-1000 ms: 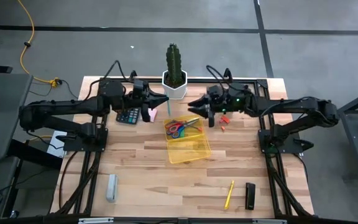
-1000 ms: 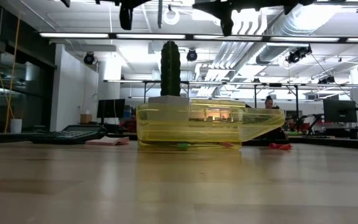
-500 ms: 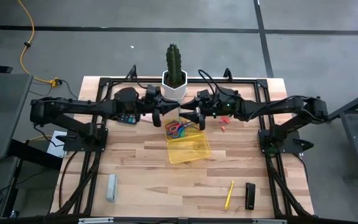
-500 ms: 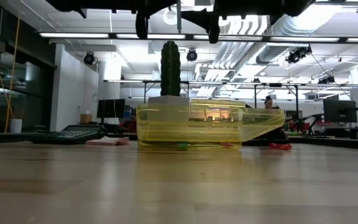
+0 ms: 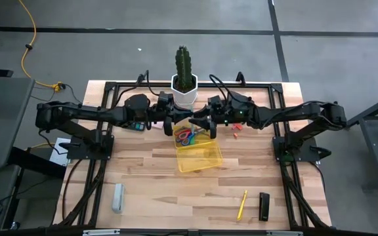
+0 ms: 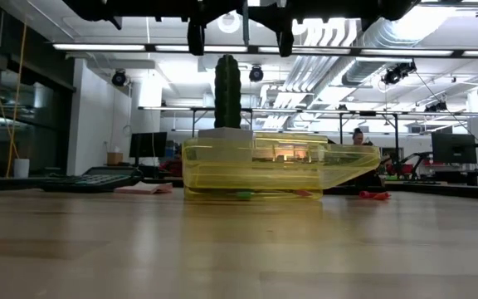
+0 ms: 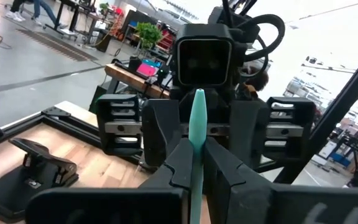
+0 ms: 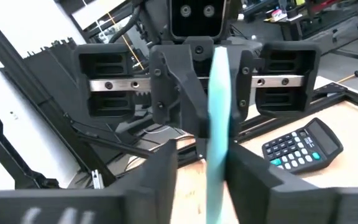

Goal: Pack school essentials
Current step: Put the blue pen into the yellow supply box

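Observation:
A light-blue pen (image 7: 197,121) stands upright between my two grippers, which face each other above the far end of the yellow box (image 5: 199,154). My left gripper (image 5: 180,122) comes from the table's left and is shut on the pen. My right gripper (image 5: 199,122) comes from the right and is still partly open around it. Red-handled and blue-handled scissors (image 5: 189,136) lie in the box's far end. In the low view the pen's lower end (image 6: 245,10) pokes down between the two grippers. My left gripper pinches the pen's shaft (image 7: 196,152) between its two fingers, which lie level, come from the table's left and cross the pen. The pen stands upright, pointed end up, clear of the box. My right gripper has the pen's shaft (image 8: 217,158) between its two fingers, level, from the table's right and across the pen. The left gripper's fingers stand right behind it.
A cactus in a white pot (image 5: 184,82) stands just beyond the grippers. A black calculator (image 5: 135,124) lies under my left arm. Small red pieces (image 5: 235,130) lie right of the box. Near the front edge are a grey block (image 5: 117,197), a yellow pencil (image 5: 242,204) and a black block (image 5: 264,206).
Both grippers have moved toward each other and slightly down, and have met above the far end of the yellow box. My left gripper has carried the pen toward the table's right. My right gripper has come in from the right and now has the pen between its fingers.

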You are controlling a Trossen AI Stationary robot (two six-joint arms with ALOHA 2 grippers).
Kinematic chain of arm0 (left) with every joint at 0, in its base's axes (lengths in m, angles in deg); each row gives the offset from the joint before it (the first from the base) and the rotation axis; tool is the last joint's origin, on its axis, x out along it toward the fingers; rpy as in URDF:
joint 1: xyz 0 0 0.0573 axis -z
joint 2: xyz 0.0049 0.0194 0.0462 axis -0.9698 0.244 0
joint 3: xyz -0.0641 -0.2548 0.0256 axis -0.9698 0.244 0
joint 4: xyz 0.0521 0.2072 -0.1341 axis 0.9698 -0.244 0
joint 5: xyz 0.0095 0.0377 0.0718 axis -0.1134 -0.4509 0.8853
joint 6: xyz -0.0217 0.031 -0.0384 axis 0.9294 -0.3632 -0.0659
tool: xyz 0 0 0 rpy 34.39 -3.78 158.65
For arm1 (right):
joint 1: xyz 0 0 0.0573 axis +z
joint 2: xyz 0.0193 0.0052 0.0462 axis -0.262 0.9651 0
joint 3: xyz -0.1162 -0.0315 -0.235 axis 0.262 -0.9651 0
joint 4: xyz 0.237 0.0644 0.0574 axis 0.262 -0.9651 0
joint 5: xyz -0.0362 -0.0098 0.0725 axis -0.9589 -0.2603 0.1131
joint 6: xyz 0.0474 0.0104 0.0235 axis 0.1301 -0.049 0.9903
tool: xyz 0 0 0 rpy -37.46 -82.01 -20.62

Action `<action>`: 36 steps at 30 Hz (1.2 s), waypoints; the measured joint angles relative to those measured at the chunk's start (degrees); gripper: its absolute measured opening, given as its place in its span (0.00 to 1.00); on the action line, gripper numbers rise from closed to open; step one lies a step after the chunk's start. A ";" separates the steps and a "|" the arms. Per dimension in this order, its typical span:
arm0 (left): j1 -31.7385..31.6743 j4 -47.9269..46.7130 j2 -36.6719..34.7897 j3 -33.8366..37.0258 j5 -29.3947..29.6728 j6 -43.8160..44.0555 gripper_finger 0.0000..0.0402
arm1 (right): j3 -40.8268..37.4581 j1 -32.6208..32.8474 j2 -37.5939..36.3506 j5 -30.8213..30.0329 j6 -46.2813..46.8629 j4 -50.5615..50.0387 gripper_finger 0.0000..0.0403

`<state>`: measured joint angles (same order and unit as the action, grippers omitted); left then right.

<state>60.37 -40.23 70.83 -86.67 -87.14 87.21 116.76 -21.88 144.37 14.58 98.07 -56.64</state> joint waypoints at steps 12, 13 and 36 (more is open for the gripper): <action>0.00 -0.79 -0.31 0.00 -0.33 2.89 0.03 | -0.01 -0.10 -0.12 -0.14 0.28 -0.82 0.05; -0.01 -1.23 -0.31 0.00 -0.44 3.25 0.04 | -0.01 -0.24 -0.25 0.10 0.11 -1.38 0.04; 2.27 -25.60 -28.71 1.17 4.72 -5.11 0.36 | -3.61 -6.44 -25.08 0.15 -15.06 -21.76 0.01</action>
<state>62.64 -65.83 42.12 -85.49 -82.43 82.10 113.15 -28.32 119.29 14.73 83.01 -78.39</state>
